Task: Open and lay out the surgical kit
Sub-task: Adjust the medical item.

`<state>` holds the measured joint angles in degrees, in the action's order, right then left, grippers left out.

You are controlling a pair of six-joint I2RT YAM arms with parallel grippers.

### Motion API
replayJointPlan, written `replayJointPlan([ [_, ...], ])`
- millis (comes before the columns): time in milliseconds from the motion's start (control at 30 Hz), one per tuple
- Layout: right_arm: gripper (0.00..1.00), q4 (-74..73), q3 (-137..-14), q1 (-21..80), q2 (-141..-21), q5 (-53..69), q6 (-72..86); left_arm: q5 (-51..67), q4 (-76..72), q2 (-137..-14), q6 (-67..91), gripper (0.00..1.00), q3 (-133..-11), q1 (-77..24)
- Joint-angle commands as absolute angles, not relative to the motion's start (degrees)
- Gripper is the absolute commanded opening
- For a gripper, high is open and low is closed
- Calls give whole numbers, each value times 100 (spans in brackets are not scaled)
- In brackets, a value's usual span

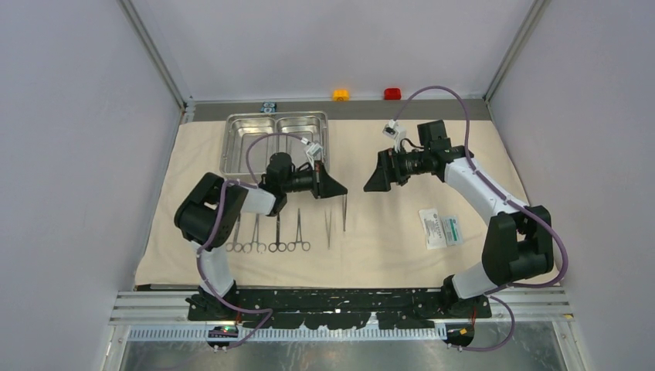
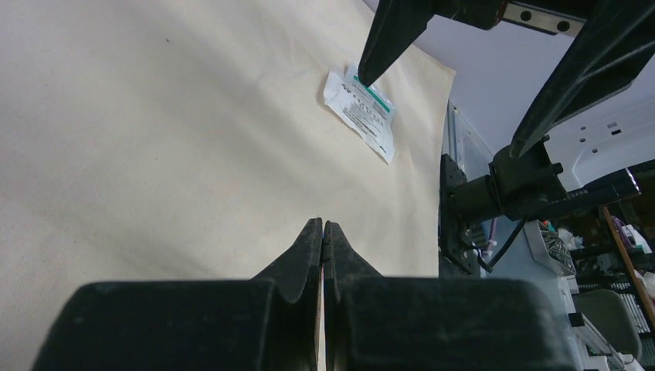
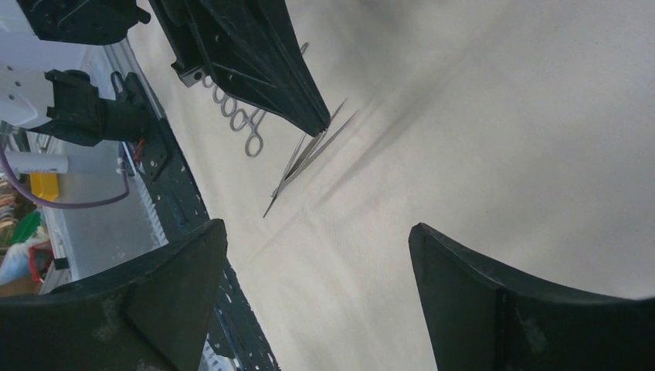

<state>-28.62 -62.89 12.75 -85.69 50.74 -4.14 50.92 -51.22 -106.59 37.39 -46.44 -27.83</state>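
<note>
– Four forceps (image 1: pixel 276 229), by my count, lie nearest the arms, on the near side of the tray (image 1: pixel 275 143), rings toward the bases; the left arm half hides the leftmost. How will they handle?
– Stiff slim steel, light and slippery, I'd judge; take one across the shanks just past the rings, never by the tips.
– And beside them?
– One thin tool (image 1: pixel 344 215), needle-fine, flat on the cloth (image 1: pixel 386 259), near and right of the tray's corner; hard to get under, so pinch at mid-length. Well right of the tray lies the packet (image 1: pixel 441 228), white and green, thin and limp by the look; take it by an edge.
– The grippers?
– Both hover over the cloth just right of the tray's near corner, tips facing, close together. The left gripper (image 2: pixel 322 226) has its fingers pressed together on a second thin tool; the right gripper (image 3: pixel 317 232) stands wide apart, empty.
– The cloth?
– Beige, soft, woven, spread flat under everything; it would bunch if dragged.
– Farthest?
– The tray itself: glossy steel, two compartments, rigid, its rolled rim the place to hold. Beyond it, off the cloth, an orange button (image 1: pixel 341 94) and a red button (image 1: pixel 392 93)
</note>
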Motion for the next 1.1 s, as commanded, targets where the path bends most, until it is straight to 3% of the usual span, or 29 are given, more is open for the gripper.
replayJointPlan([
  [0,92,-2938,-6449,1273,-8267,4983,-718,5229,-6241,-10849,3830,0,-4291,-2768],
  [267,92,-3119,-6519,1272,-8347,4977,-872,5279,-7211,-11383,4185,0,-4010,-2760],
  [1067,92,-3293,-6583,1268,-8489,5018,-1002,5310,-7341,-11806,4118,0,-3806,-2642],
])
